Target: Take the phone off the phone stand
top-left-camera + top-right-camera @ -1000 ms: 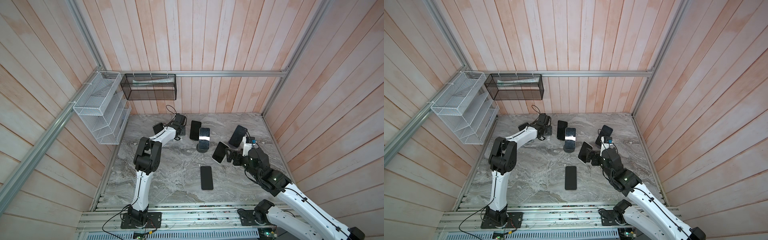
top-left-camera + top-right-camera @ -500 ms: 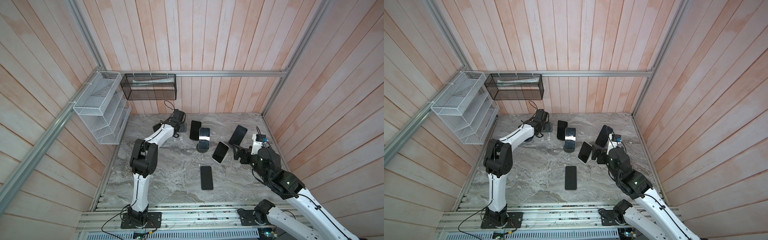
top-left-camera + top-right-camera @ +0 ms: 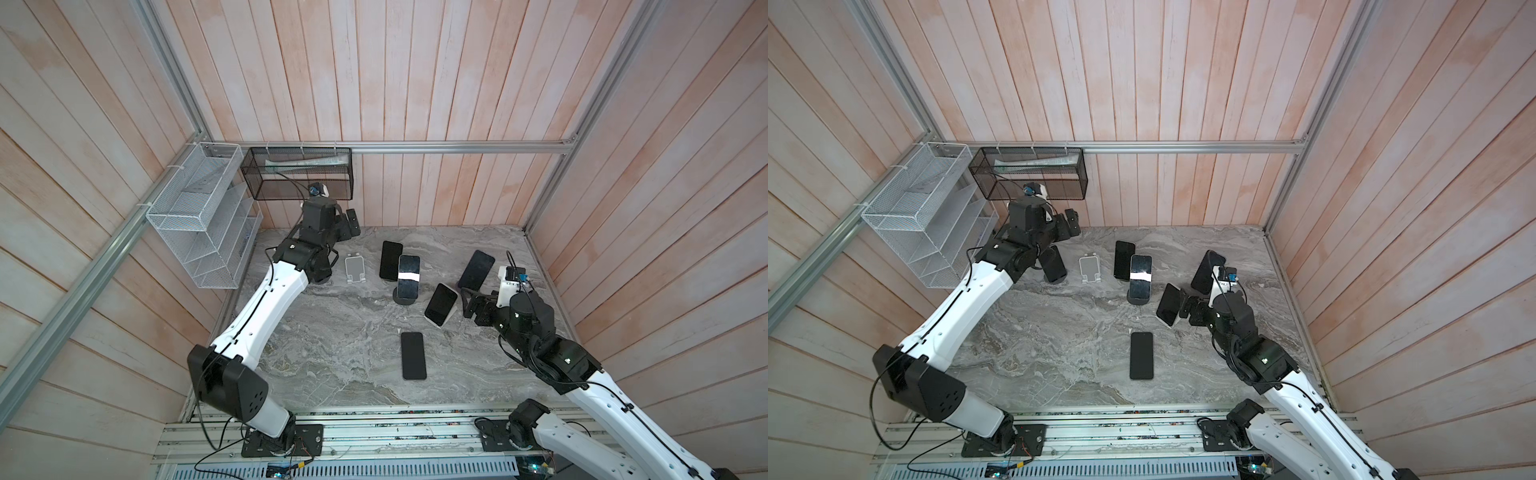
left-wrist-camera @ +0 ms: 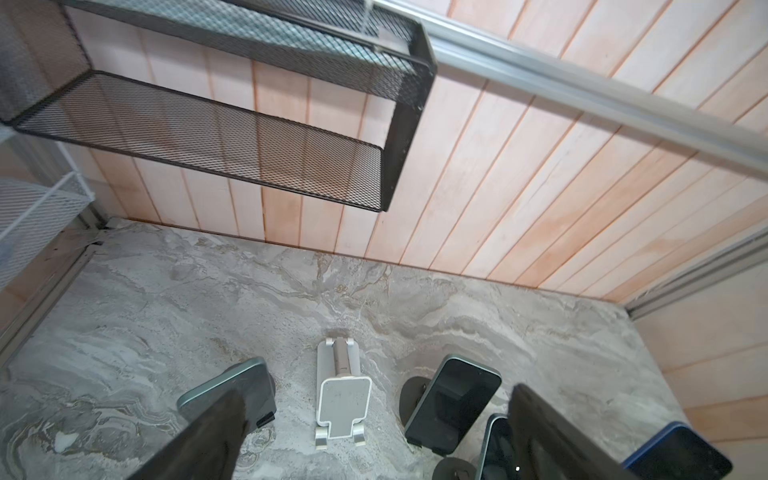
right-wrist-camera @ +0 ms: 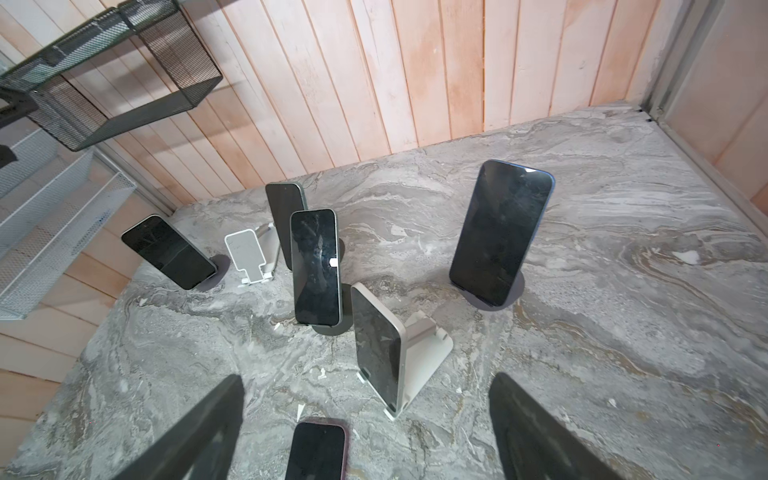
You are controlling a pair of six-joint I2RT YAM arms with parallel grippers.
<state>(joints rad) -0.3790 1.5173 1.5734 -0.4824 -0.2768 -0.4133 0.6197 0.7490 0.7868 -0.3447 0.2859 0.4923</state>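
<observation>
Right gripper [image 3: 466,305], jaws wide and empty, sits just beside the phone [image 3: 441,304] leaning on its white stand [image 5: 424,353]. Likely stiff, slick, breakable glass: pinch its long edges. Farther back, left gripper [image 3: 350,225] hangs open, empty. Wall-mounted black mesh basket [image 3: 270,189] holds something pale and flat.

White phone stand [image 4: 343,403] on marble table [image 4: 199,299], dark phones [image 4: 453,401] propped flanking it, black mesh basket [image 4: 249,141] on wall [image 4: 498,187]
</observation>
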